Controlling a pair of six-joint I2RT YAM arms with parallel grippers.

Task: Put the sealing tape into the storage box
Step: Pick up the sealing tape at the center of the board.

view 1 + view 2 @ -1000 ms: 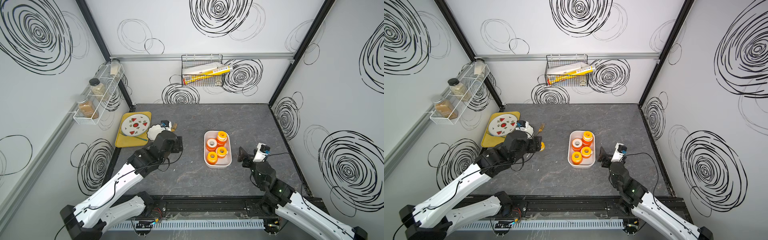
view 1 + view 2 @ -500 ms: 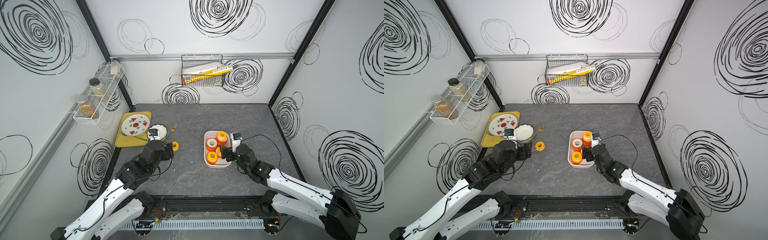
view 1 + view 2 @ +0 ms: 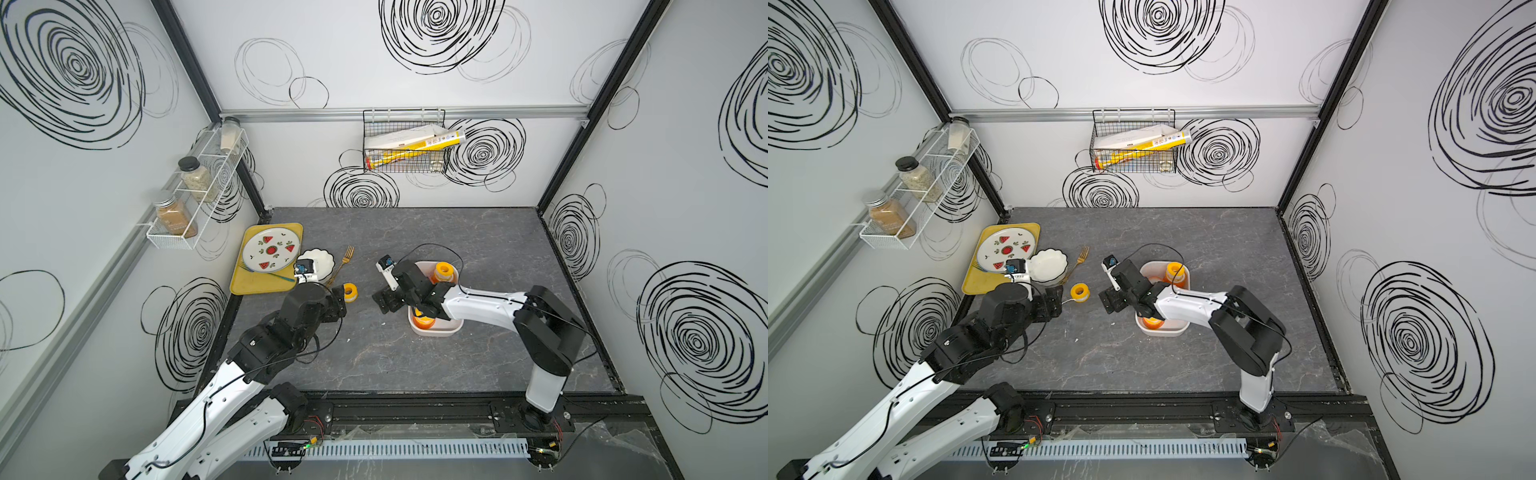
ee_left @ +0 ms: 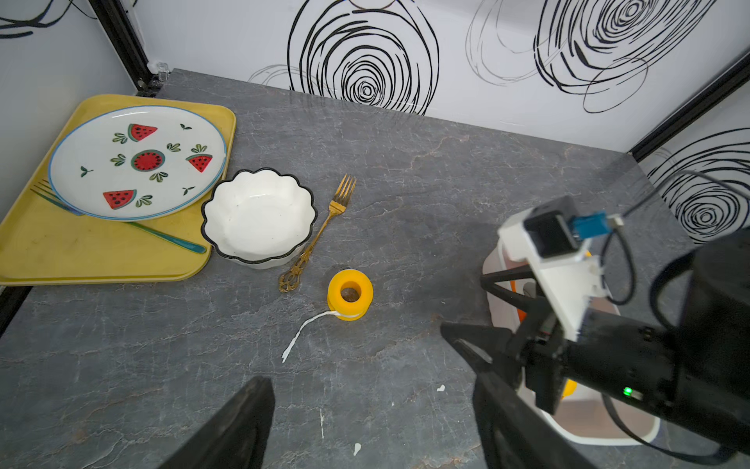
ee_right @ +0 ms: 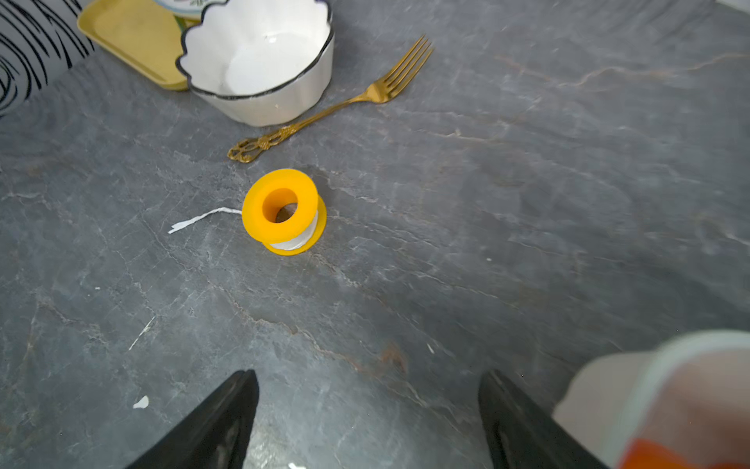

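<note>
Grey marble table (image 3: 415, 357) in a white booth with black scribble walls. One loose sealing tape (image 3: 351, 288) spool sits hole up, left of frame centre in both top views, white tail trailing, just below a gold fork (image 3: 343, 266). Left end effector (image 3: 340, 303) and right end effector (image 3: 384, 301) flank it, both with jaws spread wide, empty, clear of it. Storage box (image 3: 444, 331) lies right of centre under the right arm, with orange spools (image 3: 444, 271) inside, partly hidden

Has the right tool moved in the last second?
Yes. The right tool has crossed from the storage box's right side to its left, toward the loose tape spool.
</note>
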